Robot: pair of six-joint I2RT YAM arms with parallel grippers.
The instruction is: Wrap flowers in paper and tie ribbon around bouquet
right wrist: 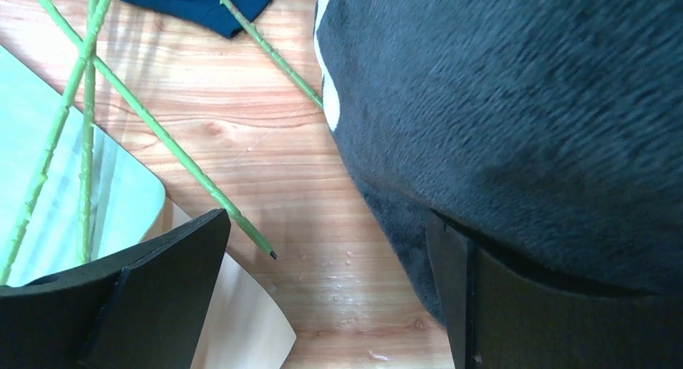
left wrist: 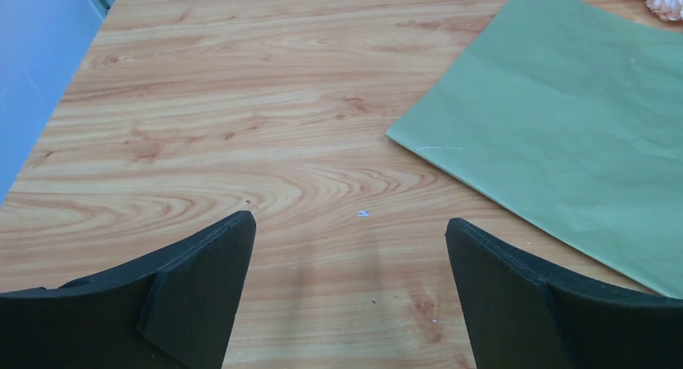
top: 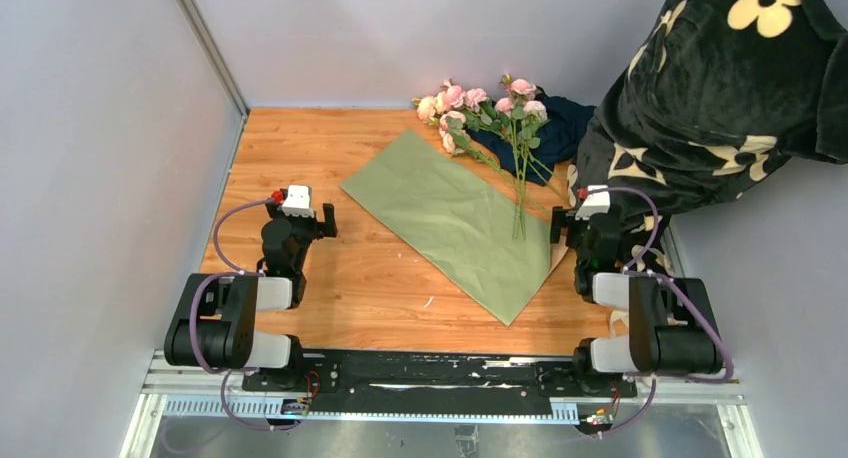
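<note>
The paper [top: 450, 218] lies flat on the wooden surface [top: 300, 148], sage face up and turned like a diamond. One corner points toward the left arm [top: 285, 248] and its near-right edge runs close past the right arm [top: 600, 253]. The flowers [top: 480, 106] rest across its far-right part. Their pink heads sit off the sheet at the back, partly over a navy cloth [top: 565, 128], and the long stems run from there toward the near edge, so the bunch's long axis is roughly front-to-back with a slight fan. The cut ends stop on or just past the paper, a little left of the right arm's jaws. In the right wrist view the stems [right wrist: 145, 135] cross the left half of the frame, and one tip lies on bare wood between the jaws, beside a lifted corner of the paper [right wrist: 129, 184]. A black flowered fabric [right wrist: 523, 103] fills the right side of that view, seemingly against the right-hand finger. Both pairs of jaws stand wide apart and hold nothing. The left pair hangs over bare wood with the sheet's corner [left wrist: 580, 119] ahead and to its right, not touching. By my reading the right arm is the nearer to the stems and the left arm to the free corner to be folded over. I cannot make out the ribbon in any view.
</note>
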